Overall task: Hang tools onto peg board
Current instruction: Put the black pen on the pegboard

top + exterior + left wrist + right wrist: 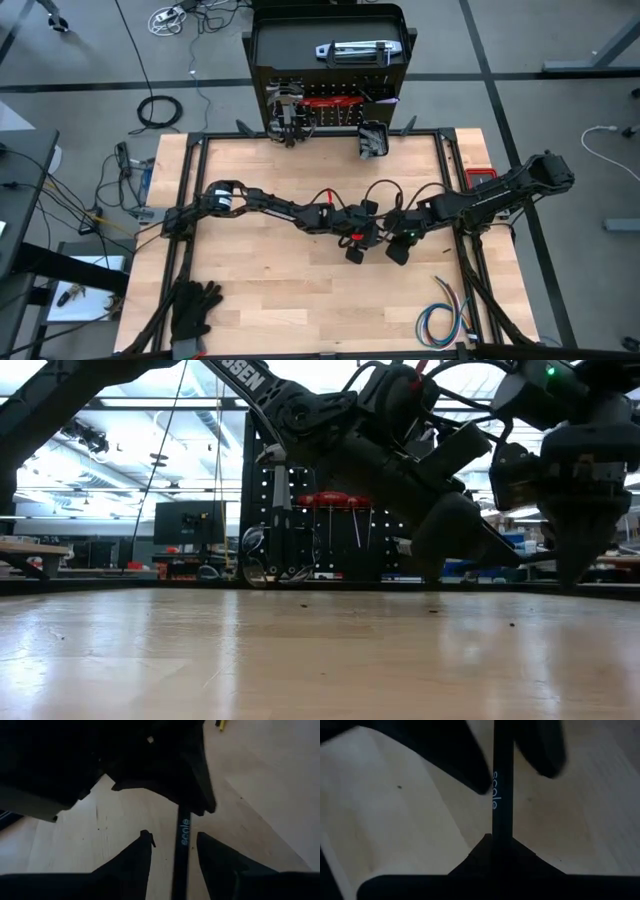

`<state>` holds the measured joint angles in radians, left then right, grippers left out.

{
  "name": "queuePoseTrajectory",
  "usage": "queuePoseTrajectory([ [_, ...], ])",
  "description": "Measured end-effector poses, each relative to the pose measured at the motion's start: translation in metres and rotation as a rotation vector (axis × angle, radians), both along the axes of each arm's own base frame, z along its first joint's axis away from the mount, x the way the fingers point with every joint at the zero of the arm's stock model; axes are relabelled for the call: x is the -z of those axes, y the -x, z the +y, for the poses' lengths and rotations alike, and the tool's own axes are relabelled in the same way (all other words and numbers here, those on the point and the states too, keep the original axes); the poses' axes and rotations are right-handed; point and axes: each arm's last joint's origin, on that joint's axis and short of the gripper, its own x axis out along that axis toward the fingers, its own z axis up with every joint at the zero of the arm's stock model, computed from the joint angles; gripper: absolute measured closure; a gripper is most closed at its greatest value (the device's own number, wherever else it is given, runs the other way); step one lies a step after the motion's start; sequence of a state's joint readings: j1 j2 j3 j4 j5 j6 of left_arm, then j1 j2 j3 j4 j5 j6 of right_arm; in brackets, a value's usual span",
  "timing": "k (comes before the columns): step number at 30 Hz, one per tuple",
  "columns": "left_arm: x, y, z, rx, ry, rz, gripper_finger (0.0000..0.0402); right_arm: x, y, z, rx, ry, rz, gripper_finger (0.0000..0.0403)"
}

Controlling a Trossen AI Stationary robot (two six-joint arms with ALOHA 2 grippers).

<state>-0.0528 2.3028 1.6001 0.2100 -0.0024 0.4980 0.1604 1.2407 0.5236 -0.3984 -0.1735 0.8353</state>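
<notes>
Mid-table, right gripper [501, 851] is pinched tight on a thin black bar [501, 795] labelled "scale"; the bar runs between the left gripper [172, 851]'s half-spread fingers, untouched.

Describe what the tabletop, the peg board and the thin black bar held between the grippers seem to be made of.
Tabletop: pale wood, slightly glossy, with visible grain and board joints.
Peg board: probably black painted metal, with regular rows of holes.
Thin black bar: dark and smooth with printed lettering; plastic or coated metal, unclear which.
</notes>
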Motion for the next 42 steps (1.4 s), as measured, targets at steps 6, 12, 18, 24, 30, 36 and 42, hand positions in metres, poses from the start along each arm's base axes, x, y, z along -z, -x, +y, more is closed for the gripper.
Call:
queuePoseTrajectory([
  [6, 0.0003, 0.0002, 0.0000, -0.012, -0.007, 0.005, 0.0294, -0.0008, -0.0012, 0.0003, -0.002, -0.009, -0.014, 0.0370],
  [12, 0.0020, 0.0011, -0.0004, -0.010, -0.014, 0.024, 0.0387, -0.0010, -0.0022, 0.0005, -0.003, -0.012, -0.026, 0.0368],
  [18, 0.0020, 0.0027, -0.0039, -0.018, -0.074, 0.048, 0.0392, -0.0016, -0.0036, 0.0007, -0.006, -0.014, -0.045, 0.0368],
  [24, 0.0011, 0.0023, -0.0068, -0.018, -0.077, 0.035, 0.0398, -0.0018, -0.0037, 0.0009, -0.010, -0.019, -0.046, 0.0364],
  [30, 0.0012, 0.0018, -0.0077, -0.027, -0.084, 0.023, 0.0400, -0.0014, -0.0030, 0.0009, -0.014, -0.017, -0.039, 0.0353],
  [36, 0.0001, 0.0007, -0.0072, -0.037, -0.085, 0.000, 0.0398, -0.0037, -0.0051, 0.0029, -0.042, -0.034, -0.065, 0.0316],
  [42, -0.0001, 0.0008, -0.0081, -0.033, -0.075, 0.001, 0.0398, -0.0032, -0.0044, 0.0038, -0.071, -0.026, -0.067, 0.0387],
])
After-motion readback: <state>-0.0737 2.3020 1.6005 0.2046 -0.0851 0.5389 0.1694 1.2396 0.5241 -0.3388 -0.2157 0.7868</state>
